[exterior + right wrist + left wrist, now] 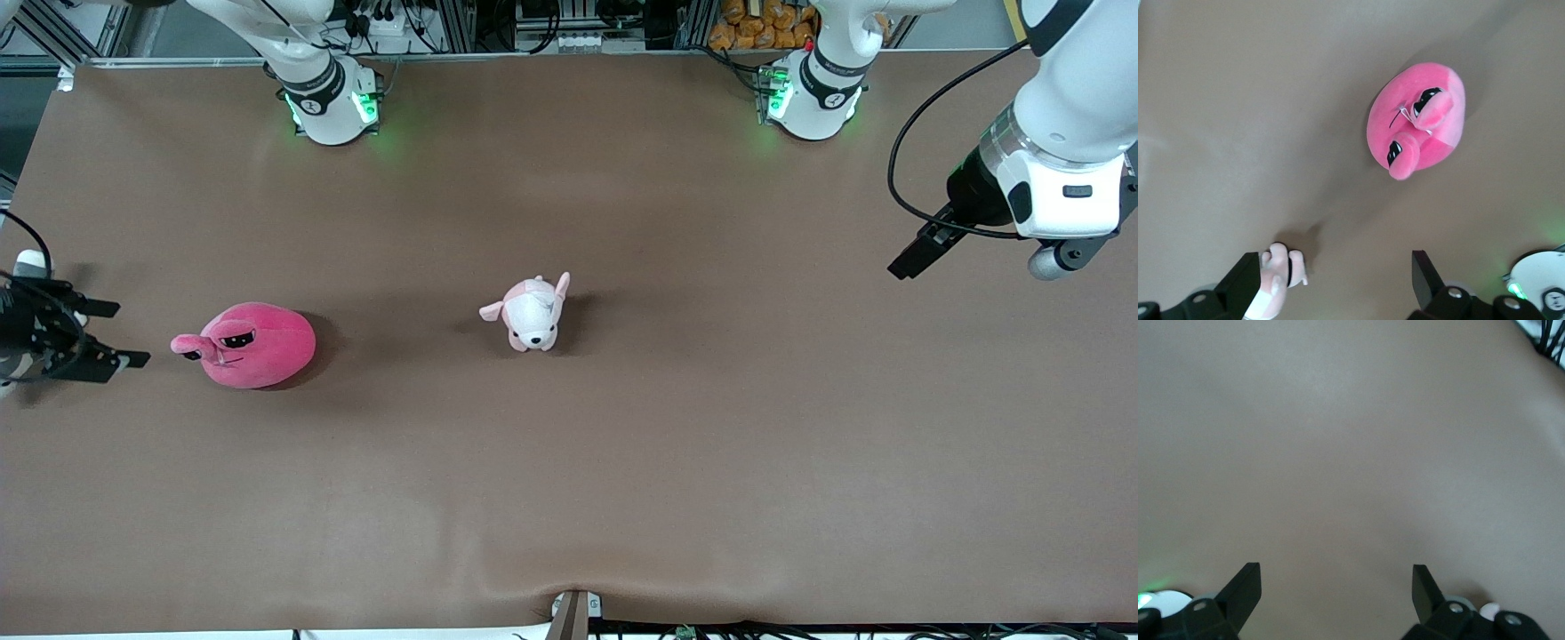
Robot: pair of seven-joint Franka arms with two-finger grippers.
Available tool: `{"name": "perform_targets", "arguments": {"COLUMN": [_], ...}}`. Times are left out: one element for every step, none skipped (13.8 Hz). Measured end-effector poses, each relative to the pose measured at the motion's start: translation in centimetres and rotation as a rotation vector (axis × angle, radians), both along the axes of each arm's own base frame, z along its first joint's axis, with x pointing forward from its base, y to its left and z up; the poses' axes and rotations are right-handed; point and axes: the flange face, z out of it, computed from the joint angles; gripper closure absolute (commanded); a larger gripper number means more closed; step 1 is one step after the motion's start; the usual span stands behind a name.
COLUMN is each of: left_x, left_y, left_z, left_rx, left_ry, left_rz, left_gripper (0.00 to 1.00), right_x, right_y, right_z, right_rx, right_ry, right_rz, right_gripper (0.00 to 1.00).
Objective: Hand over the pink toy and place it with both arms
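Observation:
The pink toy (262, 345) is a round hot-pink plush with drooping black eyes. It lies on the brown table toward the right arm's end, and it also shows in the right wrist view (1418, 127). My right gripper (120, 333) is open and empty over the table's edge at that end. It sits beside the toy with a gap between them, its fingers pointing toward it (1336, 267). My left gripper (902, 265) is open and empty, raised over bare table at the left arm's end (1336, 577).
A small pale pink-and-white puppy plush (532, 313) stands near the table's middle and shows partly past one right finger in the right wrist view (1275, 277). The two arm bases (329, 102) (813, 98) stand at the table's back edge.

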Motion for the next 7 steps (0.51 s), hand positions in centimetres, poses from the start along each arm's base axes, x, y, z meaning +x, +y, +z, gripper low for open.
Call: {"name": "perform_targets", "arguments": {"left_x": [-0.1, -0.2, -0.4, -0.5, -0.6, -0.7, -0.8], "left_y": [0.3, 0.7, 0.9, 1.2, 1.6, 2.2, 2.7], "left_z": [0.1, 0.1, 0.2, 0.2, 0.2, 0.2, 0.3], "left_rx": [0.002, 0.004, 0.003, 0.002, 0.002, 0.002, 0.0], "left_ry": [0.009, 0.019, 0.031, 0.041, 0.053, 0.068, 0.08], "left_rz": [-0.049, -0.103, -0.16, -0.218, -0.274, -0.334, -0.393], "left_gripper": [0.0, 0.0, 0.0, 0.0, 0.0, 0.0, 0.0], "right_x": [-0.9, -2.0, -3.0, -3.8, -4.3, -4.6, -5.0], "right_y": [1.7, 3.5, 5.1, 6.4, 7.0, 7.0, 6.6], "right_z": [1.7, 3.1, 4.3, 5.2, 5.8, 6.4, 7.1], "right_rx": [-0.011, -0.016, -0.022, -0.025, -0.032, -0.058, -0.089], "right_ry": [0.0, 0.008, 0.02, 0.026, 0.026, 0.022, 0.013], "right_rz": [0.034, 0.069, 0.102, 0.127, 0.139, 0.141, 0.137], "right_gripper": [0.0, 0.0, 0.0, 0.0, 0.0, 0.0, 0.0]}}
